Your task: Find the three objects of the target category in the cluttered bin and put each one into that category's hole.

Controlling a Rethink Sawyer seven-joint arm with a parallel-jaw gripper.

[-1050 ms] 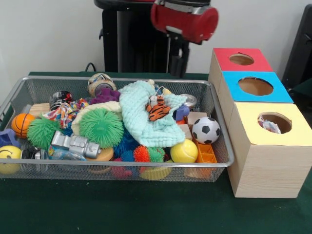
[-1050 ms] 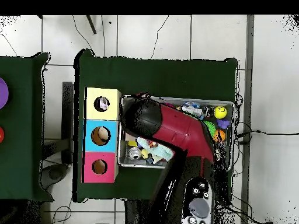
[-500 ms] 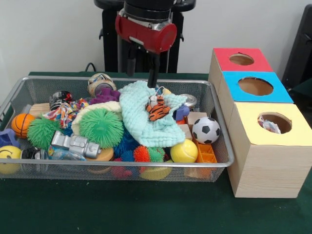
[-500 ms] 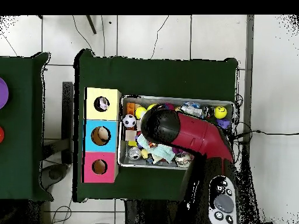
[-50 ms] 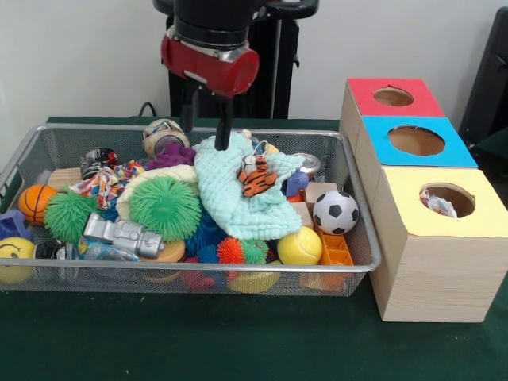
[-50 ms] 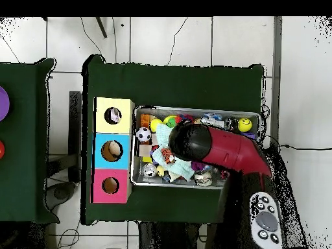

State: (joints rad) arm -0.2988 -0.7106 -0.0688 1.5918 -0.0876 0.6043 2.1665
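My gripper (image 5: 205, 139) hangs open over the middle of the wire bin (image 5: 198, 270), its fingertips well above the toys by a mint cloth (image 5: 234, 198), with nothing between them. A small tiger toy (image 5: 256, 176) lies on the cloth, to the gripper's left. Beside the bin stand three boxes with holes: red (image 5: 394, 97), blue (image 5: 417, 140) and yellow (image 5: 448, 198). A pale crumpled thing (image 5: 439, 205) shows inside the yellow hole. In the overhead view the red arm (image 6: 217, 148) covers the gripper and the bin's middle.
The bin is piled with toys: a green spiky ball (image 5: 165, 206), soccer ball (image 5: 335, 212), yellow ball (image 5: 299, 247), basketball (image 5: 36, 202), smiley ball (image 5: 14, 258), silver robot (image 5: 123, 234) and a tin (image 5: 163, 136) at the back. Green cloth covers the table.
The arm has swung from beside the boxes to over the bin, and the gripper has come down a little. The toys have not moved.
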